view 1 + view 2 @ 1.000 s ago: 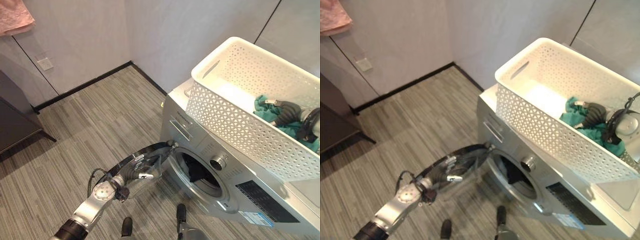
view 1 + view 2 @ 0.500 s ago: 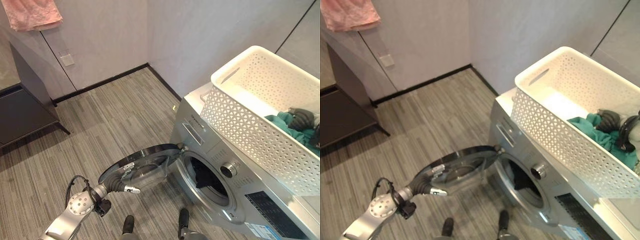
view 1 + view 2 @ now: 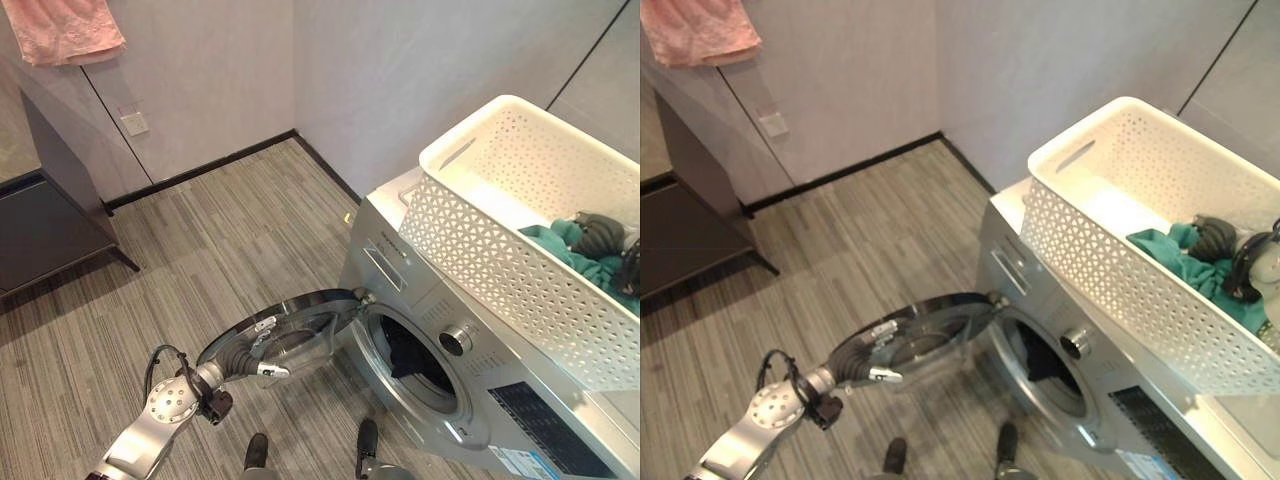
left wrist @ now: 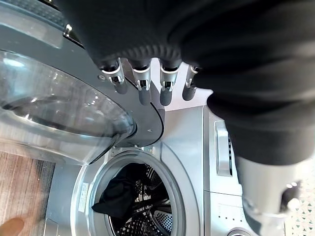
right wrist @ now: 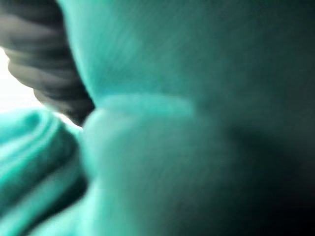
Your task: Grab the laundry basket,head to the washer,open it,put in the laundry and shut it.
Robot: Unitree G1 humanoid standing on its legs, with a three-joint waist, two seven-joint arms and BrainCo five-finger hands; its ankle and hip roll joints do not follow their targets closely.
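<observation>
Held washer door (image 3: 300,318) wide with straight-fingered left hand (image 3: 245,357) (clearing the drum); right hand (image 3: 600,236) buried in teal laundry (image 3: 570,246), grip unclear.

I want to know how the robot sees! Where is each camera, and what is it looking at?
Left eye view: on the head, looking down at the washer, its open door and the left hand.
Right eye view: beside it, same scene, plus the white basket.
Left wrist view: on the left wrist, past its fingers into the drum.
Right wrist view: pressed against teal cloth.
Head and left wrist views share door and drum.
</observation>
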